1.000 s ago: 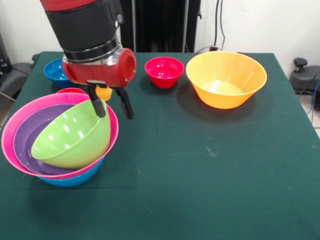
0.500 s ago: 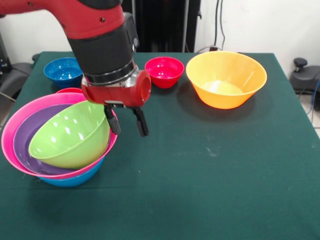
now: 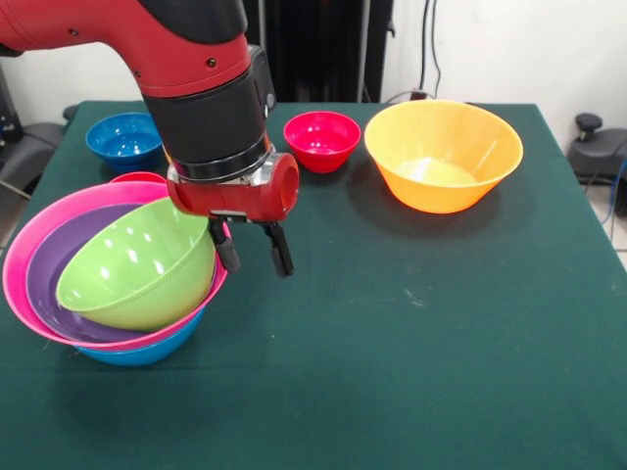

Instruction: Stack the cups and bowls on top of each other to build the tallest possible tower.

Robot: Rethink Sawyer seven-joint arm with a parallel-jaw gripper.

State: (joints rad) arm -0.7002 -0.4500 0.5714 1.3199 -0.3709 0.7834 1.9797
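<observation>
The tower stands at the left edge: a green bowl [image 3: 137, 262] lies tilted inside a purple bowl [image 3: 54, 269], which sits in a large pink bowl [image 3: 29, 240], all resting on a blue bowl [image 3: 147, 350]. My gripper [image 3: 257, 262] hangs open and empty just to the right of the green bowl's rim, well above the table. A red cup [image 3: 137, 177] shows only its rim behind the pink bowl. The yellow-orange cup is hidden behind the arm.
A large orange bowl [image 3: 443, 154] stands at the far right. A small red bowl [image 3: 321, 140] sits beside it in the middle. A dark blue bowl [image 3: 122, 139] sits at the far left. The green table [image 3: 411, 333] lies under everything.
My gripper has moved right and toward the camera, off the green bowl's rim. The green bowl has settled a little lower in the pile. The arm now covers the yellow-orange cup.
</observation>
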